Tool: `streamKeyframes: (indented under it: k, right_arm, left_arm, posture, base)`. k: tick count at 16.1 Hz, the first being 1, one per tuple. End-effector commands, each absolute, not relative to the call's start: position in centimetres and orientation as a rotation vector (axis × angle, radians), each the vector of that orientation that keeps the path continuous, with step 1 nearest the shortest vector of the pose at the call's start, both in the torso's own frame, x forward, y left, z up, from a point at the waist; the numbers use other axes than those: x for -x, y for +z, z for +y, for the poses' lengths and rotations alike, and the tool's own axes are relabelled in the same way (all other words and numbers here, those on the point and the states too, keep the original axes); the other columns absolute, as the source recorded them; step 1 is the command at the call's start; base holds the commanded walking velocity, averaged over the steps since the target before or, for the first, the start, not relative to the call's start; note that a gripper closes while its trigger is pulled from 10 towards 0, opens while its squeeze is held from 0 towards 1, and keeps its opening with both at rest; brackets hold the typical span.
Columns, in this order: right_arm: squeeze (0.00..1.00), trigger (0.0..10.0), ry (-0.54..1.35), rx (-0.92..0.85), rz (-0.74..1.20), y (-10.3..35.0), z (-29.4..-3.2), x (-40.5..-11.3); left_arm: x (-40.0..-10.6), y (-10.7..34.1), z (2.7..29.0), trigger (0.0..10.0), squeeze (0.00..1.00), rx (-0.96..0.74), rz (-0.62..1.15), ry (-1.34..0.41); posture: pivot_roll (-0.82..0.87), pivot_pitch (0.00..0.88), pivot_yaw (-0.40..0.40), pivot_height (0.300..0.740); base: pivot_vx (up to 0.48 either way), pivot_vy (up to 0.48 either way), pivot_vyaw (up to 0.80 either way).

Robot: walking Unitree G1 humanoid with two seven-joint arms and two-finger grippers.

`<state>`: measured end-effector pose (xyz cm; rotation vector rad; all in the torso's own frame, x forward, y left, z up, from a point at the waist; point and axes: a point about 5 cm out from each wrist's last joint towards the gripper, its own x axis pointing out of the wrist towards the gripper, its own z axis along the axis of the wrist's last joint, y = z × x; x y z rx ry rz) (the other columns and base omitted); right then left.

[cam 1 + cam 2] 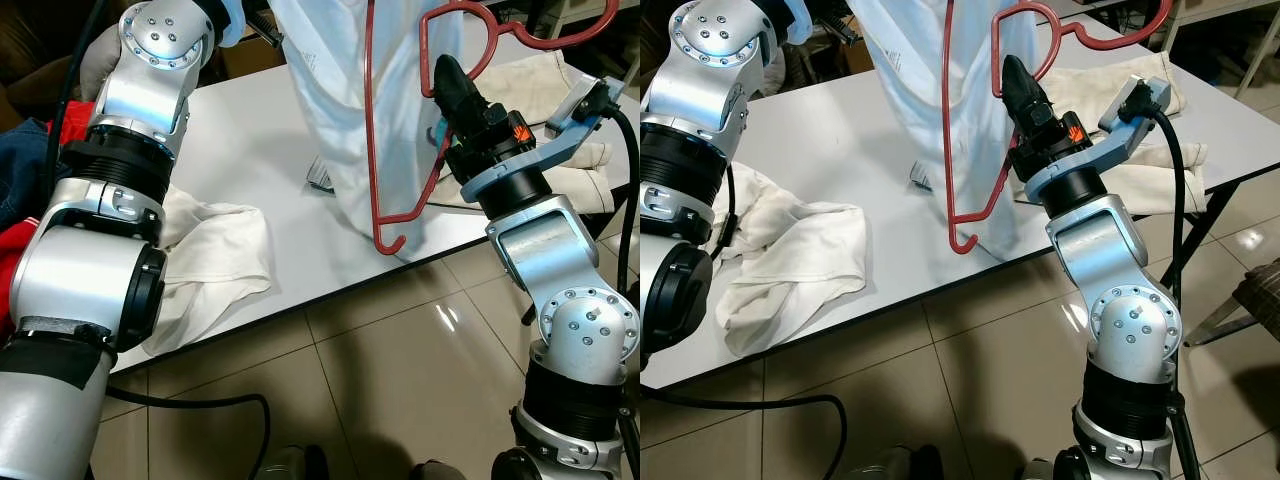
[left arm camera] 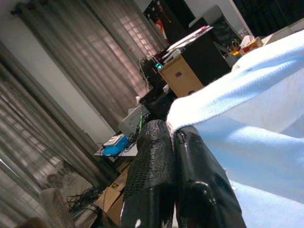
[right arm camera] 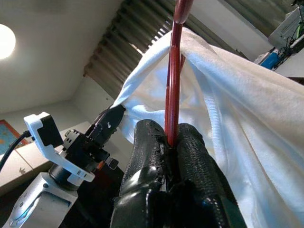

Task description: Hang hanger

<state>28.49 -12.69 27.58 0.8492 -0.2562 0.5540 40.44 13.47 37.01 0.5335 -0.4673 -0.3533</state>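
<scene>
A white garment (image 1: 330, 100) hangs above the table, with a red wire hanger (image 1: 372, 120) partly inside it. The hanger's small curled end (image 1: 390, 243) hangs low at the table's front edge. My right gripper (image 1: 445, 75) points upward and is shut on the hanger's red wire (image 3: 175, 71), right beside the cloth (image 3: 228, 109). My left gripper (image 2: 172, 130) is raised at the far left of the garment, its fingers shut on a fold of the fabric (image 2: 247, 109). It also appears in the right wrist view, as the left gripper (image 3: 114, 116) pinching the cloth's far corner.
The white table (image 1: 250, 150) carries a crumpled white cloth (image 1: 215, 260) at its left front, cream cloths (image 1: 530, 80) at the right, and a small grey object (image 1: 320, 175) under the garment. Red and blue clothes (image 1: 20, 160) lie far left. A cable (image 1: 200, 400) crosses the tiled floor.
</scene>
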Motion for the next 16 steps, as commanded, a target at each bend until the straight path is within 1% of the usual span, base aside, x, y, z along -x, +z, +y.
streamKeyframes:
  k: [1,8,9,10,11,14,16]
  right_arm:
    - [0.00,10.0,0.575,-0.857,-0.266,27.8,-12.5,-28.2]
    - [0.00,10.0,0.575,-0.857,-0.266,27.8,-12.5,-28.2]
    - [0.00,10.0,0.585,-0.854,-0.273,28.2,-12.7,-28.0]
    - [0.00,10.0,0.288,-0.716,0.008,20.4,-15.7,-26.1]
    - [0.00,10.0,0.171,-0.645,0.132,17.2,-16.9,-24.6]
    - [0.00,10.0,0.187,-0.634,0.136,17.2,-16.6,-24.9]
    - [0.00,10.0,0.177,-0.629,0.135,17.0,-16.6,-24.5]
  left_arm:
    - [-40.5,37.2,14.2,0.0,0.00,-0.538,-0.463,-0.326]
    - [-40.5,37.2,14.2,0.0,0.00,-0.538,-0.463,-0.326]
    - [-40.6,38.2,14.6,0.0,0.00,-0.545,-0.495,-0.293]
    - [-40.5,27.9,10.5,0.0,0.00,-0.494,-0.229,-0.634]
    - [-39.2,23.4,8.8,0.0,0.00,-0.432,-0.114,-0.786]
    - [-39.0,22.9,9.0,0.0,0.00,-0.417,-0.105,-0.789]
    - [-38.1,21.7,9.1,0.0,0.00,-0.393,-0.069,-0.809]
  posture:
    - [-0.13,0.041,0.178,0.740]
    - [-0.13,0.041,0.178,0.740]
    - [-0.13,0.039,0.181,0.740]
    - [-0.15,0.054,0.180,0.740]
    - [-0.14,0.054,0.176,0.740]
    - [-0.14,0.055,0.169,0.740]
    - [-0.13,0.057,0.171,0.740]
  base:
    - [0.000,0.000,0.00]
    - [0.000,0.000,0.00]
    - [0.000,0.000,0.00]
    - [0.000,0.000,0.00]
    - [0.000,0.000,0.00]
    - [0.000,0.000,0.00]
    - [0.000,0.000,0.00]
